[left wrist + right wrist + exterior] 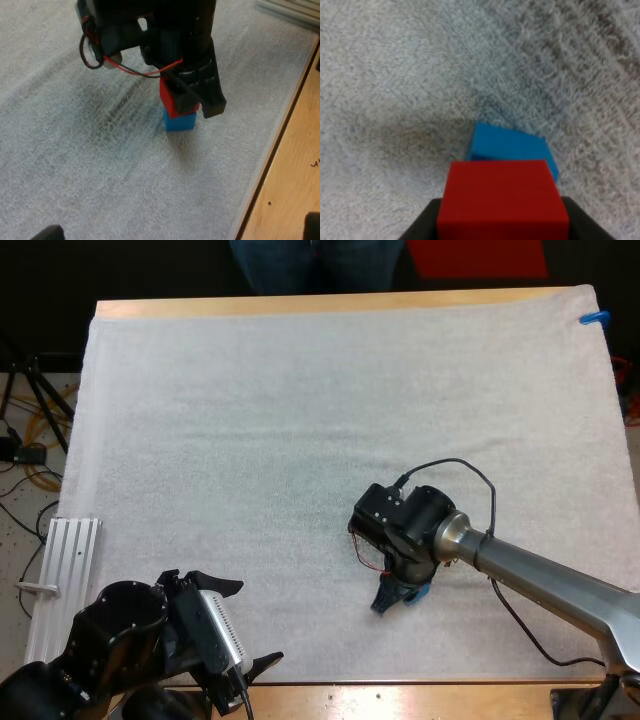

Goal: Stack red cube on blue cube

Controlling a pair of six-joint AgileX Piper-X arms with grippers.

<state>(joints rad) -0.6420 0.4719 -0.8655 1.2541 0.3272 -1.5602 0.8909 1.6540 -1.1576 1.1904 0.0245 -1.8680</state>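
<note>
- Red cube [502,200] sits directly on top of the blue cube [512,145], the two touching, with the red one offset slightly so that a strip of blue shows past its far edge.
- Right gripper [392,597] is clamped on the red cube, one black finger pressing on each side of it, pointing down at the stack.
- Blue cube rests on the white mat [300,420], toward the mat's near right part in the high view.
- Left gripper [240,625] hangs over the near left corner of the tabletop [420,702], its fingers spread apart and holding nothing, well apart from the cubes.
- A ribbed metal rail [65,580] lies along the mat's left edge.
- A person's legs [315,265] stand beyond the far side.
</note>
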